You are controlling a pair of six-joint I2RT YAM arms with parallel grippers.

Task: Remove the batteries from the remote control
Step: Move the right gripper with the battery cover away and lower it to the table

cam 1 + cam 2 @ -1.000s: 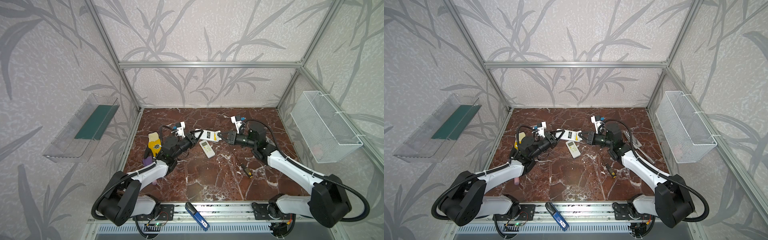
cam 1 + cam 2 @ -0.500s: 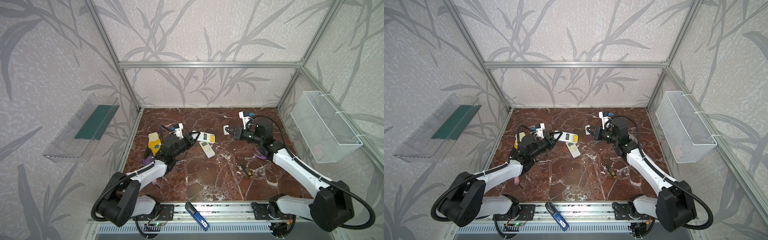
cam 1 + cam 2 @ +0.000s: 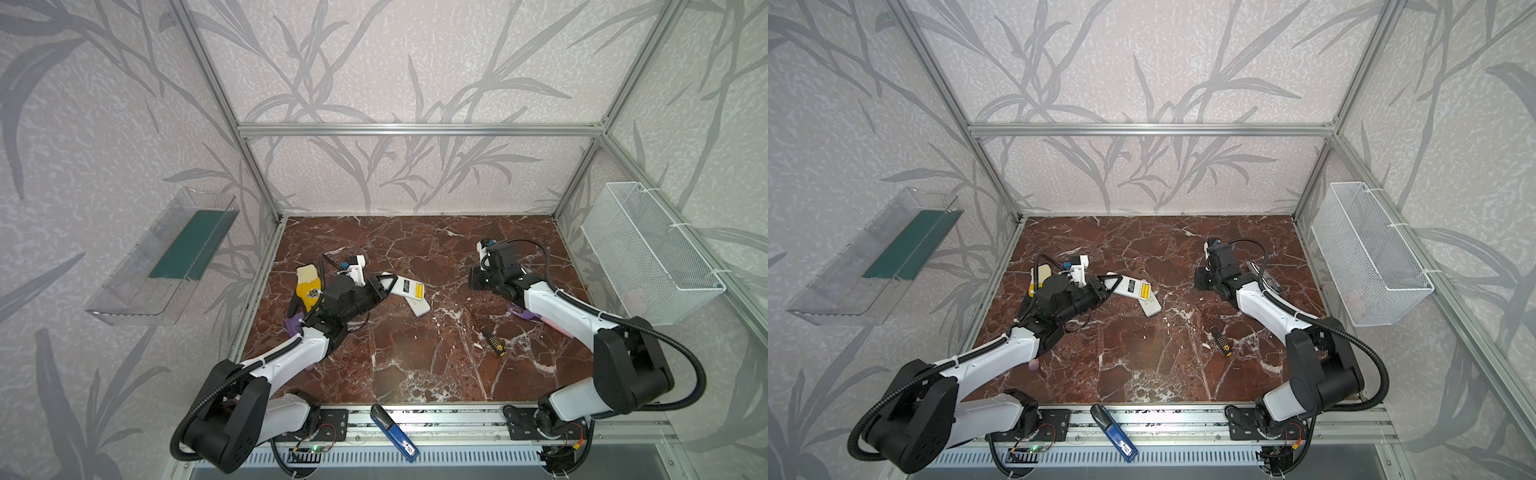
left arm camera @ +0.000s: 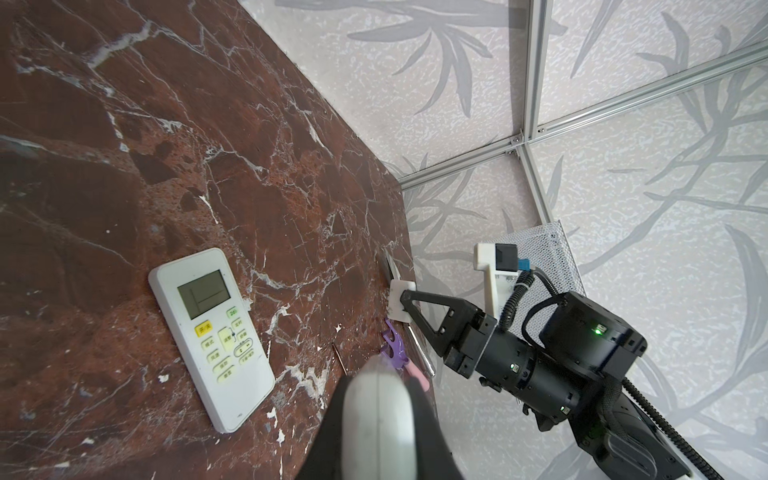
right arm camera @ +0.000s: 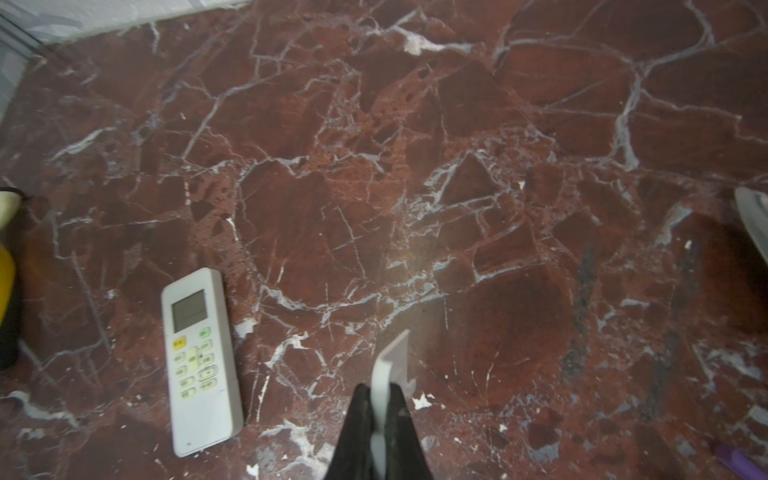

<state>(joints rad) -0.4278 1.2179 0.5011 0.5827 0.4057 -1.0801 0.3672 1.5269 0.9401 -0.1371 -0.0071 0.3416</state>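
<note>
The left pincer (image 3: 386,286) clenches the white remote (image 3: 409,287) left of centre; the right pincer (image 5: 376,401) grips a thin white cover (image 5: 388,357)

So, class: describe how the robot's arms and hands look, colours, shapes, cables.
The left arm and right arm have white shells, black joints and black ribbed cable hoses. The left hand and right hand are black, with triangular open-frame fingers and white wrist camera mounts.
</note>
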